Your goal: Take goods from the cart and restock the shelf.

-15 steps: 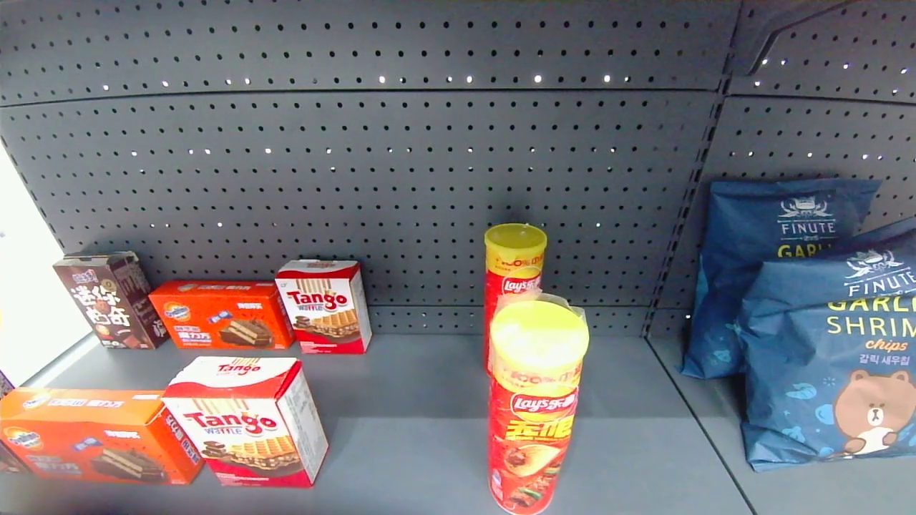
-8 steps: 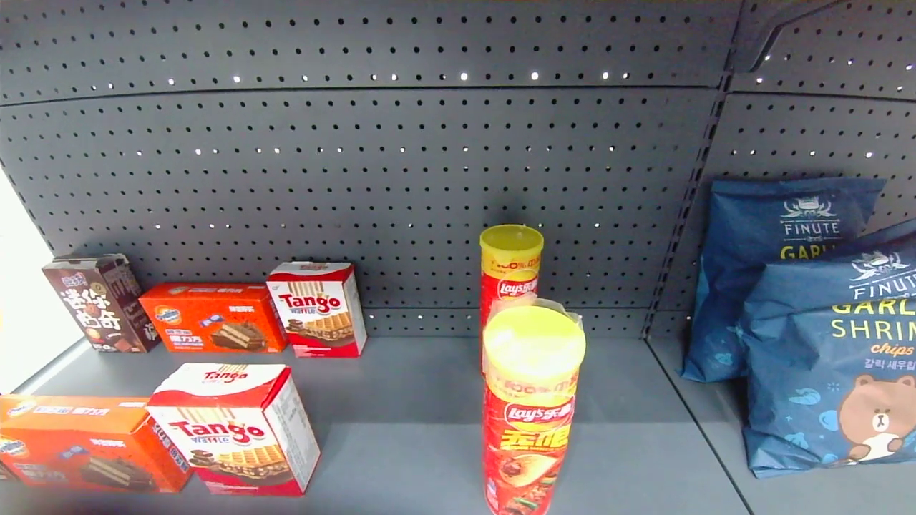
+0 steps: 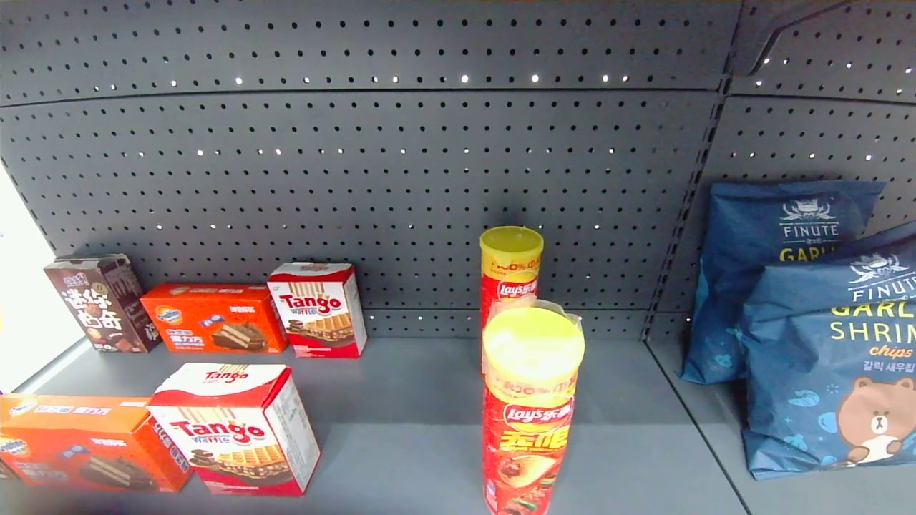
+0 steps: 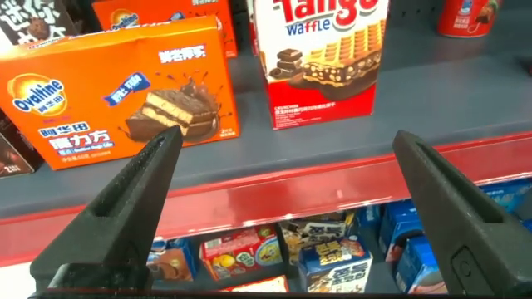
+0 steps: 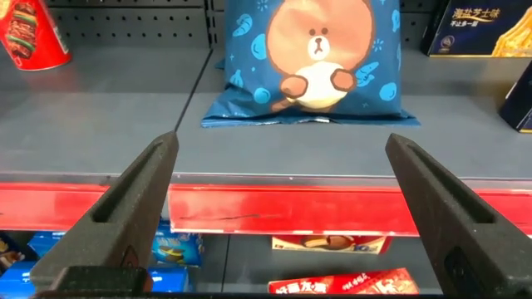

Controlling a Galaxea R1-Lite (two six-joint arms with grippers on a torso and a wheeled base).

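1. Grey pegboard backs the shelf point(image 3: 415, 400), which lies just ahead of both grippers.
2. The left gripper point(image 4: 287, 141) has its fingers wide apart and empty, facing the wafer box point(image 4: 320, 58). The right gripper point(image 5: 281, 143) is the same, facing the blue chip bag point(image 5: 307, 58).
3. With nothing held, the cart probably comes next. Place stock upright in the bare gap beside the chip cans point(image 3: 529, 400).

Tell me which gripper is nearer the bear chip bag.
Right. The right gripper faces the bear bag directly; the left gripper faces the orange box far along the shelf.
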